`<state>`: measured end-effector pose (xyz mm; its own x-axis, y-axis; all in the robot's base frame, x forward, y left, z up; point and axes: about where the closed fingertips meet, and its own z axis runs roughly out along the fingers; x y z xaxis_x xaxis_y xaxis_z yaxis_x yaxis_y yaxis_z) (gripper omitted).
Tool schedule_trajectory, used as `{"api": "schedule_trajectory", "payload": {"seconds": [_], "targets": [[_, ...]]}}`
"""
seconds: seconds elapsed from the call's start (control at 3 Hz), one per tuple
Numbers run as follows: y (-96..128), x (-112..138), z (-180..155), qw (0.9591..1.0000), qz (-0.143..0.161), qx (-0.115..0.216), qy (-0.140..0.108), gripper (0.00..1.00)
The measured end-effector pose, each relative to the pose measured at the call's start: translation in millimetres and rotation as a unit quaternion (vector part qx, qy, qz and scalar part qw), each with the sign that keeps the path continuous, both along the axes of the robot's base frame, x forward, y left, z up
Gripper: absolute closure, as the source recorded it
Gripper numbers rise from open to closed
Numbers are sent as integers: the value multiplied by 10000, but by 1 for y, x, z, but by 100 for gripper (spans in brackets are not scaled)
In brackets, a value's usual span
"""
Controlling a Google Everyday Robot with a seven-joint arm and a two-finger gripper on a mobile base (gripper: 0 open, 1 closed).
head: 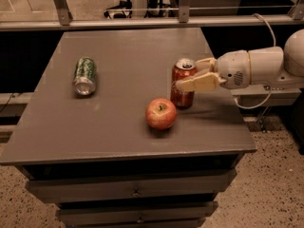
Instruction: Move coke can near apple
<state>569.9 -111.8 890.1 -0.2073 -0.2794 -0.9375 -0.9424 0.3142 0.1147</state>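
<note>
The red coke can stands upright on the grey table, right of centre. The red apple with yellowish patches lies just in front and to the left of the can, a small gap apart. My gripper reaches in from the right at can height. Its near finger crosses the front of the can and its far finger shows at the can's right rear. The jaws stand spread around the can and are wide open.
A green patterned can lies on its side at the left of the table. The white arm and a cable hang over the table's right edge. A metal railing runs behind the table; drawers sit below its front edge.
</note>
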Motion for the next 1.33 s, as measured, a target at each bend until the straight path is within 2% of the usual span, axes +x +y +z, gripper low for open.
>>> {"api": "schedule_trajectory", "payload": {"seconds": [0.33, 0.67, 1.0, 1.33], "targets": [[0, -3, -2, 9997, 236, -10, 44, 5], [-5, -5, -3, 9989, 449, -56, 108, 0], [-27, -4, 4, 9987, 429, -256, 81, 0], [-65, 6, 23, 9984, 28, -538, -194, 0]]}}
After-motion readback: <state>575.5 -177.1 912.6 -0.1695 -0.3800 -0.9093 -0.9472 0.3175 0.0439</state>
